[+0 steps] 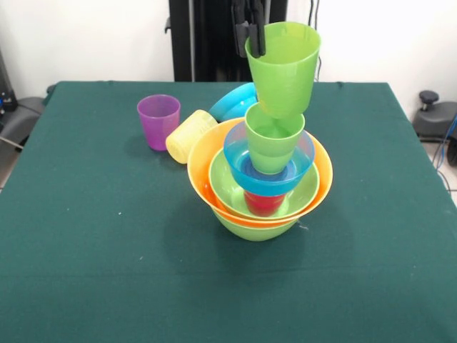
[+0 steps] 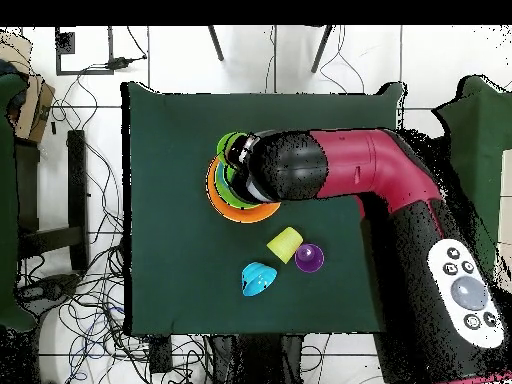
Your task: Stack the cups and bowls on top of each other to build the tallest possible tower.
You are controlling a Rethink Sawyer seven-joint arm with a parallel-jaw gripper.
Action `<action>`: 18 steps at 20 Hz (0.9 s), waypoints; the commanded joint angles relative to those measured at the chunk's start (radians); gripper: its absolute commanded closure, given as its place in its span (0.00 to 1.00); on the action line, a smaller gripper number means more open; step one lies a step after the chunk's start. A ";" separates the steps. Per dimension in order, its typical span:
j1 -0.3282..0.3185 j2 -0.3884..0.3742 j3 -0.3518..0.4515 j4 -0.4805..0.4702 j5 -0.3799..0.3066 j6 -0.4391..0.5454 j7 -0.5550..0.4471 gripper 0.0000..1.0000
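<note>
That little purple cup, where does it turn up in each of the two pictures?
Front view: the purple cup stands upright at upper left of centre, just left of the tipped yellow cup.
Overhead view: the purple cup sits right of centre, low on the table, just right of the yellow cup.
Shared landmark: the yellow cup, right beside it in both.

glossy plastic cups (image 1: 283,68), matt cloth table (image 1: 100,236)

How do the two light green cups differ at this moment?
The upper green cup hangs tilted from the gripper, clamped at its rim, above the tower. The lower green cup stands upright, seated in the blue bowl, with nothing gripping it. Both are light green, tapered, and open end up.
</note>
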 commanded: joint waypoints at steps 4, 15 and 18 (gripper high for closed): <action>0.003 0.023 0.045 -0.043 -0.079 0.086 -0.302 1.00; -0.004 0.040 0.051 -0.059 -0.089 0.091 -0.313 1.00; -0.011 0.045 0.055 -0.062 -0.091 0.096 -0.324 1.00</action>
